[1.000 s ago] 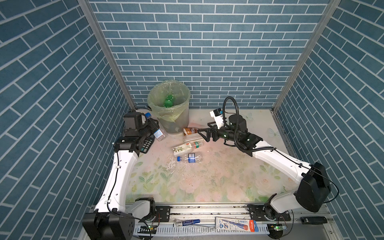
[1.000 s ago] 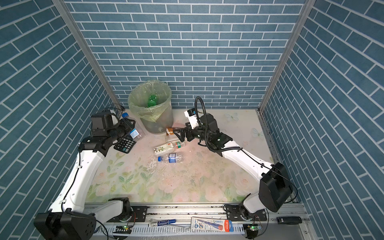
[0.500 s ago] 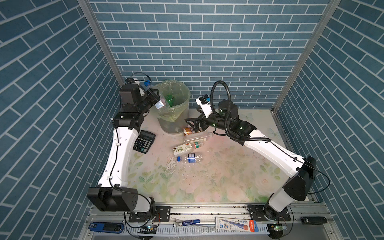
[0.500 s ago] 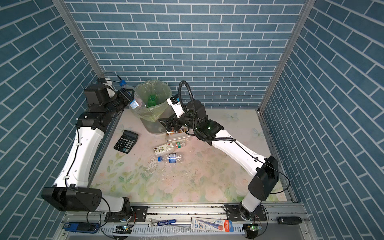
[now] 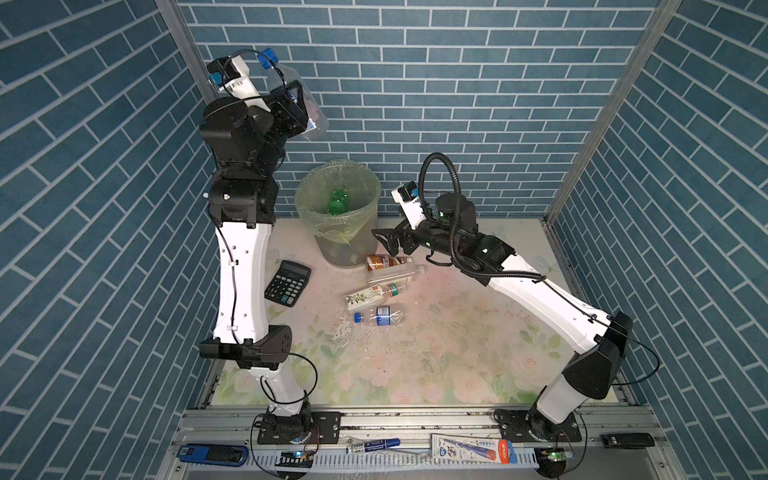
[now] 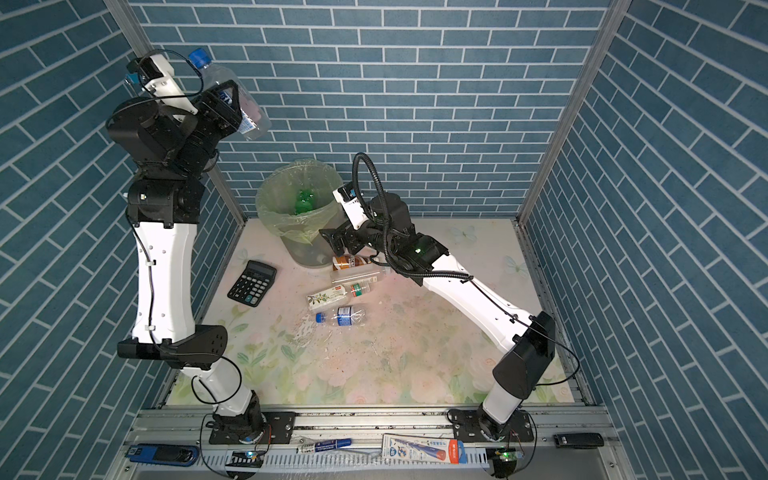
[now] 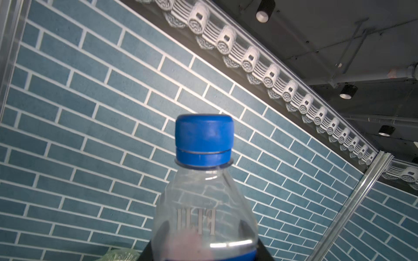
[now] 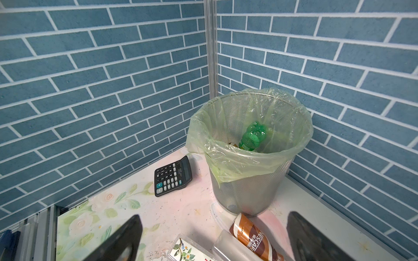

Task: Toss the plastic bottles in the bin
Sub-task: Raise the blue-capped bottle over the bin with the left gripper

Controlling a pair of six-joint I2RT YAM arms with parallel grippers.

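Left claw: now raised higher, clamped on blue-capped bottle; we centre it over bin before release. Right claw: wide open, empty.

A robot lab booth: brick-print wall panels on metal posts, robot arms bolted to a rail.

The left arm and right arm have white shells, black joints, thin black cables.

Blue-capped bottle: lower body was cut off by frame edge. Brown-wrapped bottle: one end cut off. Bin: contents beneath green bottle hidden.
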